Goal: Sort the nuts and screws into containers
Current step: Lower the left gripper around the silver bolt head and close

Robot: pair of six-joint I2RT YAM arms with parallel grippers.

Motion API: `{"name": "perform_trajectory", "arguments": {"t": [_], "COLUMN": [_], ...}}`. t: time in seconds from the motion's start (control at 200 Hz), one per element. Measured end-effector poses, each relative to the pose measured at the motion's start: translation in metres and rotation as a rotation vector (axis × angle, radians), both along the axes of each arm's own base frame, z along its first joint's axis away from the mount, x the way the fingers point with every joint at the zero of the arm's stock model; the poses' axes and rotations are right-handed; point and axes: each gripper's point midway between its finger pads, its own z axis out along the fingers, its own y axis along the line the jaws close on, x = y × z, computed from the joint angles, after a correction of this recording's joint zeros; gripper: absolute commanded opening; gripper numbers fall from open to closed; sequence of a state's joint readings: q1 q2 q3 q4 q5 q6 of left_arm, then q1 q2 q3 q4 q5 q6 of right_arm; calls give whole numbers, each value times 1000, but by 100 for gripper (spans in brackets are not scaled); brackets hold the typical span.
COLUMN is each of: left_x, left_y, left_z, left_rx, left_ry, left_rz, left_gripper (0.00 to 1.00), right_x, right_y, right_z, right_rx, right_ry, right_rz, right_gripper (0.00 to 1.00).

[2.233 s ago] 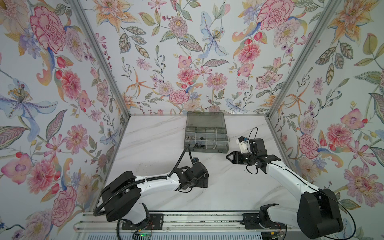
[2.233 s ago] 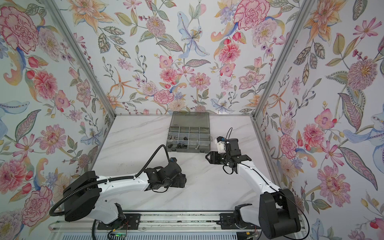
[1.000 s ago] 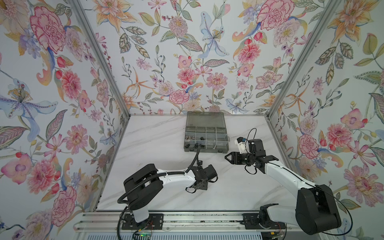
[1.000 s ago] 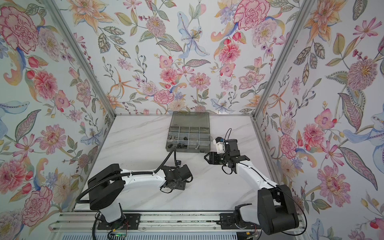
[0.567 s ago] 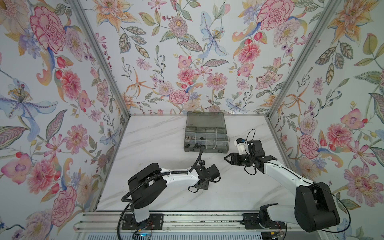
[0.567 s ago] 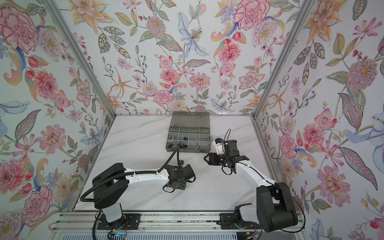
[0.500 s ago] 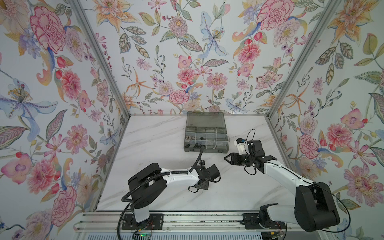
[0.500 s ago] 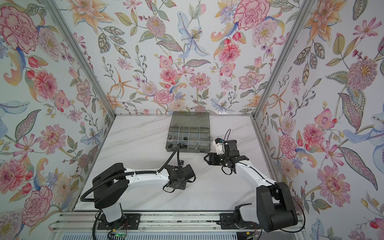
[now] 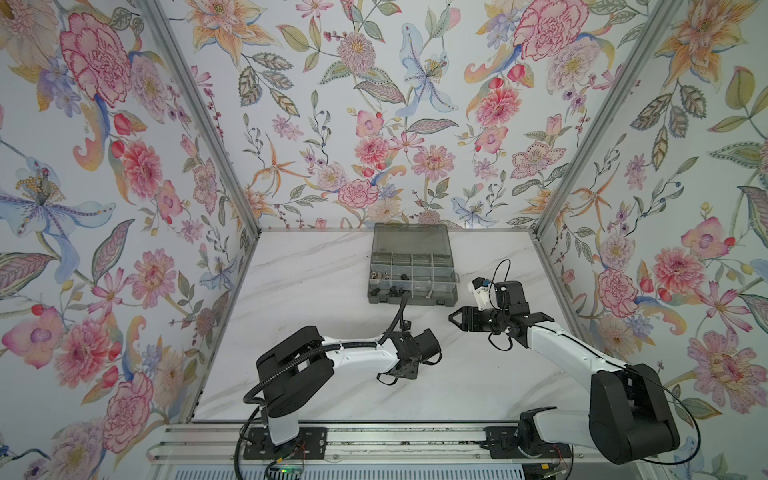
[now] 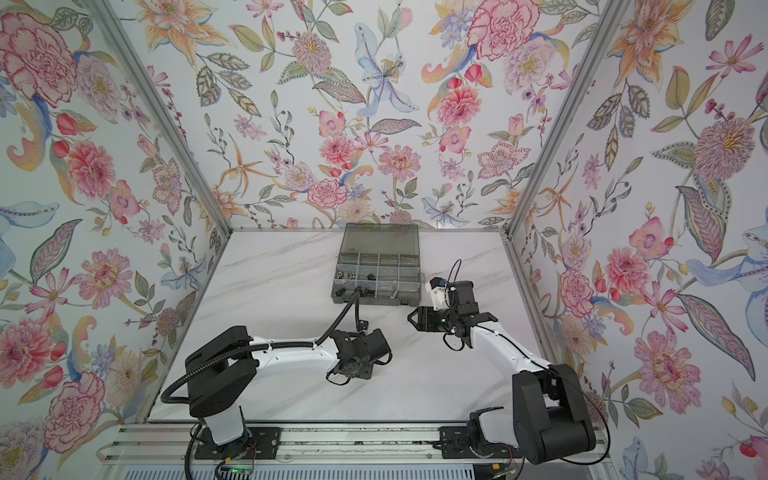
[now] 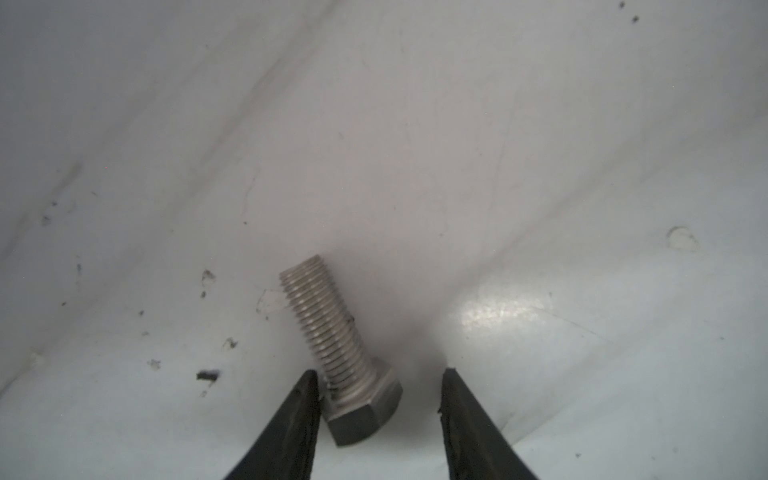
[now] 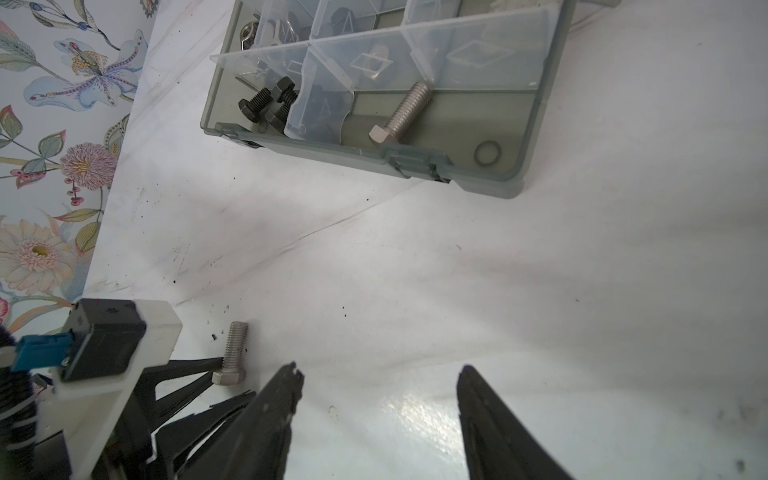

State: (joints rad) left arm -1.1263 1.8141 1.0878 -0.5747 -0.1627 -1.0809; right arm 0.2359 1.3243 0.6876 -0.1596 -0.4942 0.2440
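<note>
Lying on the table (image 11: pixel 457 145), one loose screw (image 11: pixel 332 332) sat between the left gripper's (image 11: pixel 379 374) spread jaws, not held yet; the rest lay in the box (image 12: pixel 316 143), and the right gripper (image 12: pixel 379 368) gaped empty.

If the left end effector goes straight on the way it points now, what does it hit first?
Probably the table: the left end effector points down at it, with the silver bolt lying head-first between its fingers. Depth is unclear, so one finger may catch the bolt's head first.
</note>
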Motion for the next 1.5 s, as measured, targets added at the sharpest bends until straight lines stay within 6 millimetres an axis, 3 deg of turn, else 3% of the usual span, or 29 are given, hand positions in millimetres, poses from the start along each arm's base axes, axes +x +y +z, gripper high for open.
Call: {"name": "perform_trajectory", "arguments": {"t": [1.096, 1.501], "left_x": [8, 9], "left_y": [5, 5], "left_z": [-1, 0], "left_rx": [-30, -39], "left_ry": [-73, -87], "left_rz": [12, 11], "left_gripper": [33, 5], "right_x": [-5, -5], "right_y": [2, 2], "right_z": [-6, -6], "right_rx": [3, 3], "right_ry": [27, 27], "right_rz": [-8, -8], "right_gripper": [63, 63]}}
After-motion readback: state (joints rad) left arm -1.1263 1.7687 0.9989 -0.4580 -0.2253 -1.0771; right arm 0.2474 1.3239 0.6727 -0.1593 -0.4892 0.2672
